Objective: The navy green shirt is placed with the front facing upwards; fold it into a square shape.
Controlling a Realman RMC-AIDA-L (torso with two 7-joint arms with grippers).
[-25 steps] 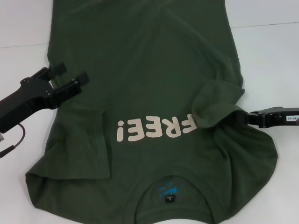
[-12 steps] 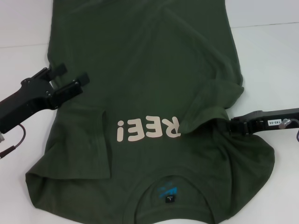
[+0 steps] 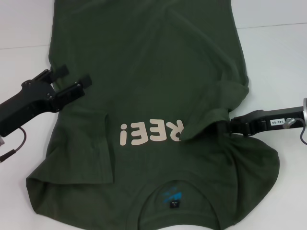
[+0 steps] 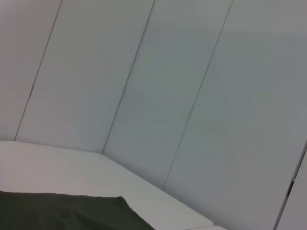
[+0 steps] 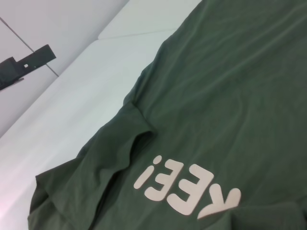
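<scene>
From my remote station, I see a white surface [image 3: 273, 62] spread across the work area, with a thin seam running across it toward the far side in the head view. The left wrist view looks up at a pale grey wall [image 4: 158, 86] made of wide panels, split by narrow dark joints that run at a slant through the picture. The surface meets that wall in a clean corner. The right wrist view shows the same white top reaching a light wall panel [image 5: 57, 24]. Lighting is soft and even, with no hard shadows.
</scene>
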